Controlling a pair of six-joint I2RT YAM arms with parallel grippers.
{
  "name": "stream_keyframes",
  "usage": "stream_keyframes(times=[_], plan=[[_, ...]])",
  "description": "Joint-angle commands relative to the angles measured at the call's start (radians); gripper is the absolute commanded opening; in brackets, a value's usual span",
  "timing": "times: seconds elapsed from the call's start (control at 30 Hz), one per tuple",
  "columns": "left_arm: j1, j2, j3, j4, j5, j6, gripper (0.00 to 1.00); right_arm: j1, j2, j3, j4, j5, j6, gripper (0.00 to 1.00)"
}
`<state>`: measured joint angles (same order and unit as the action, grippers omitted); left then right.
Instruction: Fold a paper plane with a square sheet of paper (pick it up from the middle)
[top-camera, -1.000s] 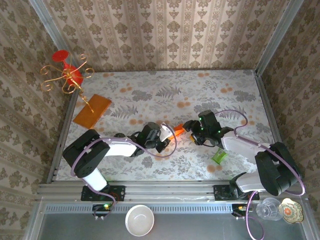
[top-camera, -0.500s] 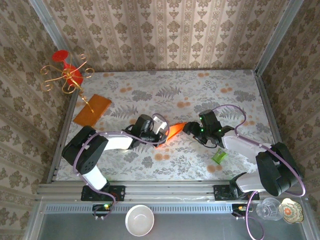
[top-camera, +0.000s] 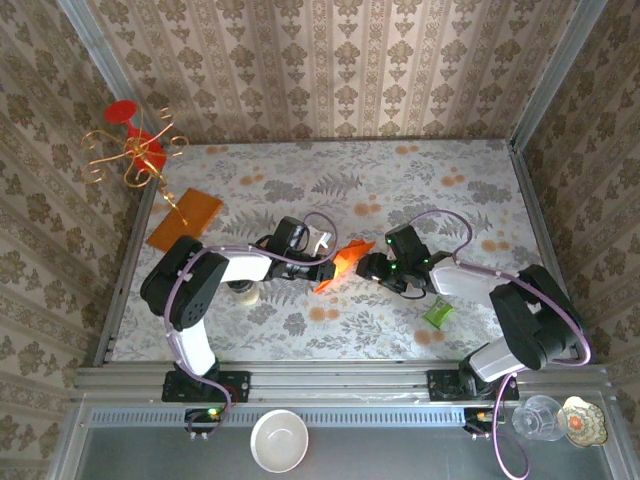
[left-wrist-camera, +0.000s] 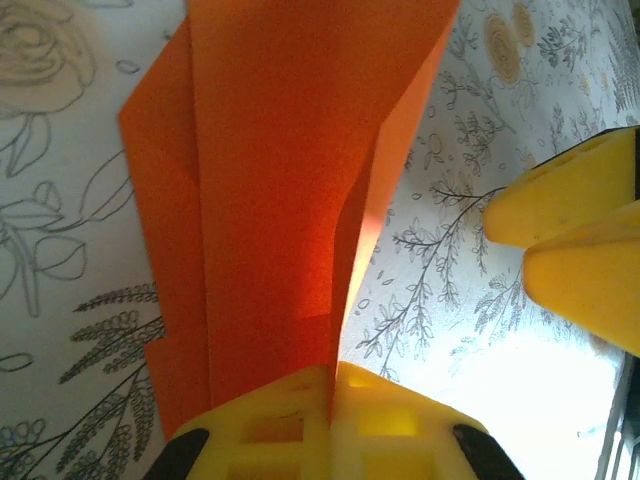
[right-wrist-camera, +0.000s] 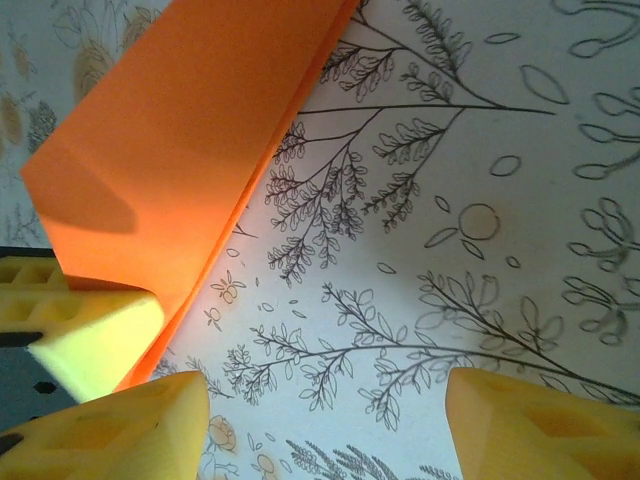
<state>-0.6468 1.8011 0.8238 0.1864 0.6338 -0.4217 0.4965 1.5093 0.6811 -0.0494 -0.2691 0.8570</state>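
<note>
- Paper (top-camera: 340, 262): part-folded, layers stacked, mid-worktop between the two tools.
- Left tool (left-wrist-camera: 330, 385): clamped on the paper's near edge, a fold seam running straight into the grip.
- Right tool (right-wrist-camera: 330, 420): jaws apart, bare worktop (top-camera: 420, 190) between them; the paper's free edge lies just beside its left finger, not gripped.
- Risk: the right tool could close on one layer alone and peel the fold open, or set the crease askew.
- Risk: pulling against the left clamp could tear the thin paper or slip it out.
- Left wrist view shows the layers and seam; the top view gives only an orange wedge.
- Top view alone places both arms, an amber sheet (top-camera: 185, 220) far left and a green scrap (top-camera: 438, 313) near right.
</note>
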Motion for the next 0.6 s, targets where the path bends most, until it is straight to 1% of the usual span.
stream_keyframes(times=[0.0,0.23,0.57], plan=[[0.014,0.019,0.027,-0.024,0.051,-0.062,0.00,0.011,0.035,0.055,0.015,-0.015,-0.042,0.65],[0.042,0.039,0.022,0.027,0.099,-0.166,0.00,0.028,0.108,0.139,-0.006,0.003,-0.075,0.64],[0.068,0.060,0.012,0.113,0.157,-0.366,0.00,0.030,0.204,0.235,-0.041,0.048,-0.078,0.64]])
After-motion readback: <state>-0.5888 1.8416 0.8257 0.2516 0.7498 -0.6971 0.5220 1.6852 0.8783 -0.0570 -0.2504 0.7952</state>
